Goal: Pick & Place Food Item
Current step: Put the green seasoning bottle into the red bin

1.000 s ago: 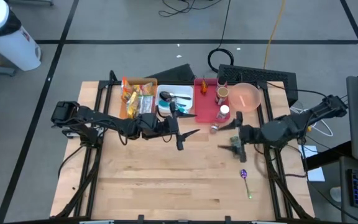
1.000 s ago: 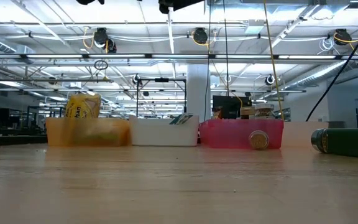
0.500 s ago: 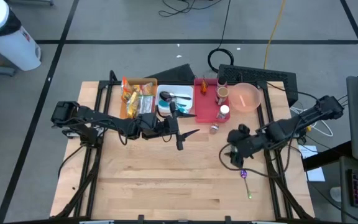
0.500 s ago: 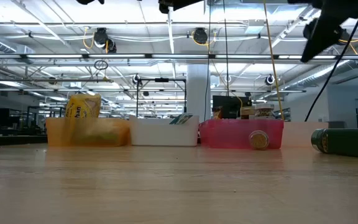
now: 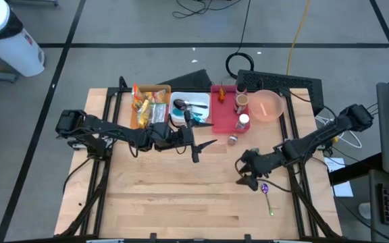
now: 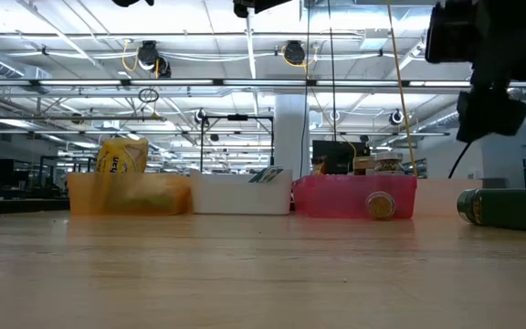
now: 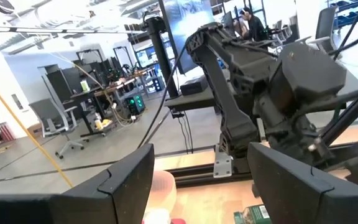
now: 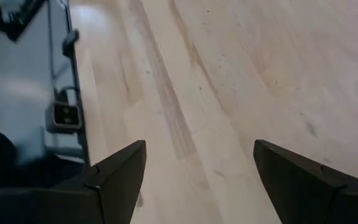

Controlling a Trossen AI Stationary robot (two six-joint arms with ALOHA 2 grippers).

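Surface: wooden table (image 5: 181, 196) is lying mostly bare along its near edge, leaving free room for setting things down.
Near item: purple-headed spoon (image 5: 267, 197) is lying flat at the near right, just beside the right gripper.
Right gripper (image 5: 247, 173): is hovering low over the right side of the table with its jaws spread and nothing between them; only bare wood is showing between its fingers (image 8: 114, 180), so it is probably lining up for a grasp.
Left gripper (image 5: 204, 145): is waiting mid-table in front of the bins, jaws parted and carrying nothing.
Loose jar (image 5: 233, 140): is lying on its side in front of the red bin.
3 bins: orange bin (image 5: 135, 116) is holding yellow snack packets (image 5: 148, 105), the likeliest food item; white bin (image 5: 178, 120) is holding utensils; red bin (image 5: 223, 113) is holding bottles.
Far right: pink bowl (image 5: 267, 105) is sitting beside the red bin, perhaps as the target.
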